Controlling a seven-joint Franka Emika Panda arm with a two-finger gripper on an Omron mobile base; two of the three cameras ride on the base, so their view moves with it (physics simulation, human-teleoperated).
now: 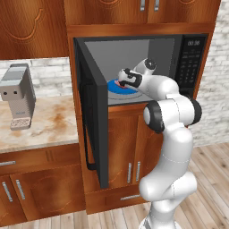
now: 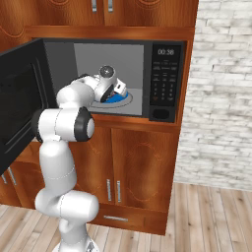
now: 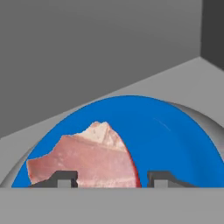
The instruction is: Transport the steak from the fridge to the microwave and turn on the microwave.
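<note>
The claw's two dark fingertips are rising at the bottom of the hand view, standing apart with a gap between them, so the claw is released and gripping nothing. The steak is lying flat just beyond and between the tips, reaching past the one on the left of that view; whether that tip is touching the meat cannot be told. It is a pinkish-red slab with a paler, ragged corner pointing away from the claw. Under it the round blue plate is spreading out ahead of the claw and to both sides, sitting on the grey turntable whose rim is showing past the plate's edge.

All of this is inside the microwave, whose grey cavity walls are closing in behind and beside the claw. From the left base view the claw is reaching into the cavity and hanging low over the blue plate, with a sliver of steak peeking out at it. From the right base view the claw is pointing down at the plate.

The microwave door is standing wide open, swung out to the left of the claw. The keypad and its small display are sitting to the right of the claw. Well to the left, a grey coffee machine is standing on the bench.
</note>
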